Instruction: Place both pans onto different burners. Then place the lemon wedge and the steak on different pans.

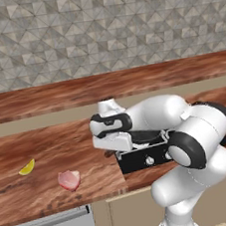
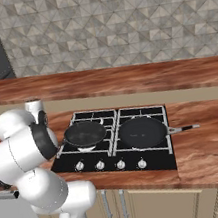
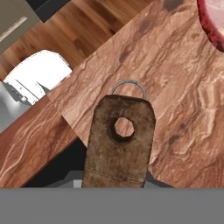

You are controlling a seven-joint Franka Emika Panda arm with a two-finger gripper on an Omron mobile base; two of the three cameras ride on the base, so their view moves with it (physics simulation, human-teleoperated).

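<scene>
Brown wood handle end [image 3: 119, 142] with a hole and a wire hanging loop runs up from between the pincer tips in the hand view; tips themselves hidden under it, so can't tell how wide the pincer is. In the left base view the pincer [image 1: 110, 146] sits low at the left edge of the cooktop [image 1: 141, 159], fingers not visible there either.

Beyond the handle end: reddish wood-grain worktop [image 3: 175, 87], steak [image 3: 214, 22] cut off at the hand view's top right corner.

Right base view: larger pan on the cooktop, smaller one still held just above it. Smaller pan [image 2: 85, 133] just above the left burners, next to the arm. Larger pan [image 2: 142, 131] on the front-right burner, thin handle pointing right past the cooktop edge.

Left base view: steak [image 1: 69, 180] on the worktop left of the cooktop, near the front edge. Lemon wedge [image 1: 27, 168] further left and a bit further back, apart from the steak. Neither is in a pan.
</scene>
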